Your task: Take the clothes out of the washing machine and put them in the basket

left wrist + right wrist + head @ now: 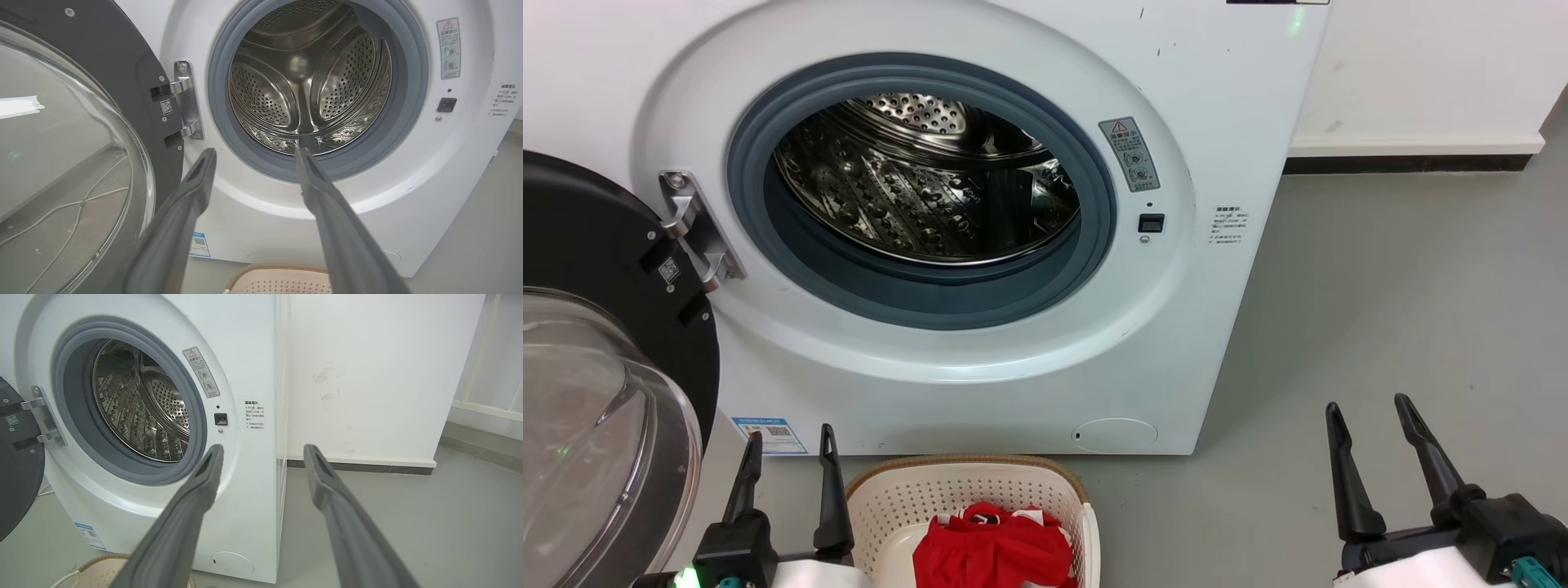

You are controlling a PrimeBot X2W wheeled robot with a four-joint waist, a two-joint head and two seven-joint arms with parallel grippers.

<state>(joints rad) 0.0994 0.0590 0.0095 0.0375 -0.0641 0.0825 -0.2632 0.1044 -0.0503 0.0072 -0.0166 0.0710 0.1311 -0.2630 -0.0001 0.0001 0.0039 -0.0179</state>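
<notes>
The white washing machine (980, 384) stands in front of me with its porthole door (596, 392) swung open to the left. No fabric shows in its steel drum (923, 188), seen also as the drum (306, 77) in the left wrist view. Red clothes (992, 547) with white trim lie bunched in the cream basket (907, 498) on the floor below the opening. My left gripper (788, 441) is open just left of the basket, holding nothing. My right gripper (1368, 412) is open over bare floor at the lower right, also holding nothing.
The open door's glass bowl (61, 163) bulges out close beside my left gripper (255, 153). Grey floor (1405, 310) stretches to the right of the machine up to a white wall with a dark skirting (1413, 163). The basket rim (94, 565) peeks in under my left gripper.
</notes>
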